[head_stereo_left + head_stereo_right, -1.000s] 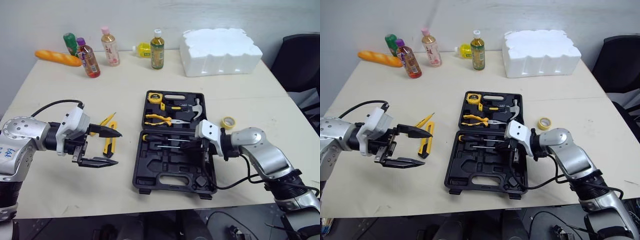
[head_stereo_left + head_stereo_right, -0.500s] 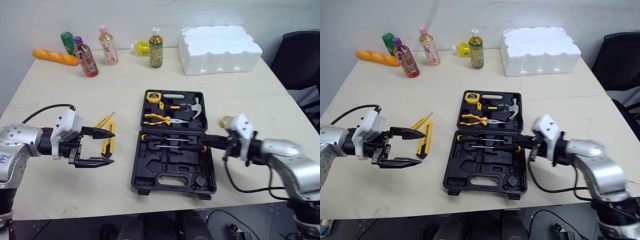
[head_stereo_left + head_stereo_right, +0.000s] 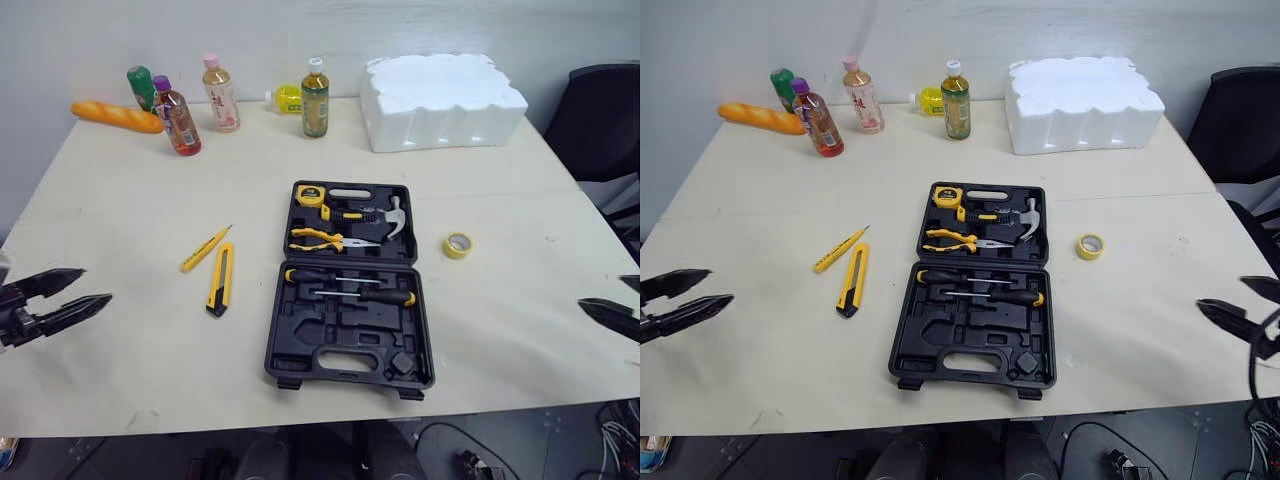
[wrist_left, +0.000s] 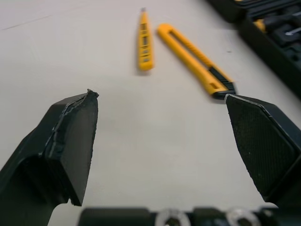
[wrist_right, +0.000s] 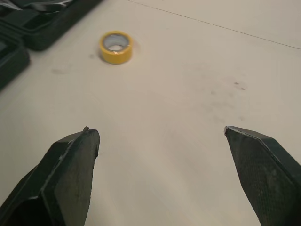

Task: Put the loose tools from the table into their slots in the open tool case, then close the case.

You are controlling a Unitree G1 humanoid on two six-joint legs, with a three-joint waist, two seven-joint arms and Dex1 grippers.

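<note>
The black tool case (image 3: 349, 340) lies open mid-table. In it are a tape measure (image 3: 310, 195), a hammer (image 3: 385, 215), pliers (image 3: 325, 239) and two screwdrivers (image 3: 350, 286). A yellow utility knife (image 3: 220, 279) and a thin yellow tester pen (image 3: 205, 249) lie loose on the table left of the case. A yellow tape roll (image 3: 457, 245) lies to its right. My left gripper (image 3: 95, 285) hangs open and empty at the table's left edge, well short of the knife (image 4: 195, 66). Over the right edge my right gripper (image 3: 1220, 293) is open and empty, with the tape roll (image 5: 115, 46) ahead of it.
Several bottles (image 3: 220, 93) and a bread loaf (image 3: 115, 115) stand along the far left of the table. A white foam block (image 3: 442, 101) sits at the far right. A dark chair (image 3: 598, 125) is beyond the table's right side.
My right gripper has opened and drawn back from the case to the table's right edge, and the screwdriver stays in the case. My left gripper has pulled back to the left edge, still open.
</note>
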